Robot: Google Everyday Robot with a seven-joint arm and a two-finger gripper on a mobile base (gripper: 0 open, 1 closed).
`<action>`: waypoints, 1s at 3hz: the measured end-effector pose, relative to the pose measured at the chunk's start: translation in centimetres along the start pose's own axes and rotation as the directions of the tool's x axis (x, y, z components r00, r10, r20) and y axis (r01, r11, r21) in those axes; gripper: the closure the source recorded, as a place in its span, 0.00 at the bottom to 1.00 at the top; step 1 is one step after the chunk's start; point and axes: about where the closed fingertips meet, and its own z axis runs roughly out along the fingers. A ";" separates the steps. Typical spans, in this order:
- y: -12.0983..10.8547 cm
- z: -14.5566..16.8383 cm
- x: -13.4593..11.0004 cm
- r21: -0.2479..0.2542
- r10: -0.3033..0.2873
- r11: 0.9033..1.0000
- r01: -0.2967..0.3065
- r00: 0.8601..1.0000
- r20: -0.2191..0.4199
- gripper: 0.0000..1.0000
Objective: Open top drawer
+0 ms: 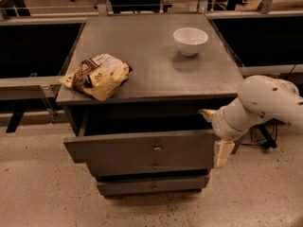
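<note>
**Handling.** Treat the top drawer (137,148) as a rigid wooden box: probably moderately heavy, stiff, not fragile. Expect steady sliding resistance and no flex. The flat front face looks smooth and gives poor purchase, so avoid it. Take hold at the small central metal knob (157,148), or hook behind the end edge of the front at 3 o'clock. Pull straight toward 6 o'clock to prevent binding on one side.

**Appearance.** Dark grey, plain flat front, widest of the stacked fronts. Dark gap between front and cabinet body, so already drawn partly out. Interior in shadow, contents not discernible.

**Location.** Directly under the cabinet top (156,79), at 6 o'clock from it, projecting forward over the lowest drawer front (154,186).

**Gripper** (215,132). At the 3 o'clock end of the drawer front, carried on the white arm (265,100) entering from 3 o'clock. Fingers spread apart, one (207,113) reaching behind the front, the other hanging just outside its end. No clamp on anything apparent.

**Cabinet top.** White bowl (190,40) at 1 o'clock, snack bag (97,75) at 9 o'clock, both above the drawer's travel.
</note>
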 end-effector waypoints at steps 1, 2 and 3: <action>0.2 0.9 0.4 -0.052 0.011 0.999 -0.013 0.999 -0.032 0.00; 1.5 1.2 1.6 -0.141 0.004 0.990 -0.021 0.993 -0.116 0.18; 3.2 0.0 1.6 -0.180 -0.039 0.984 0.008 0.985 -0.166 0.39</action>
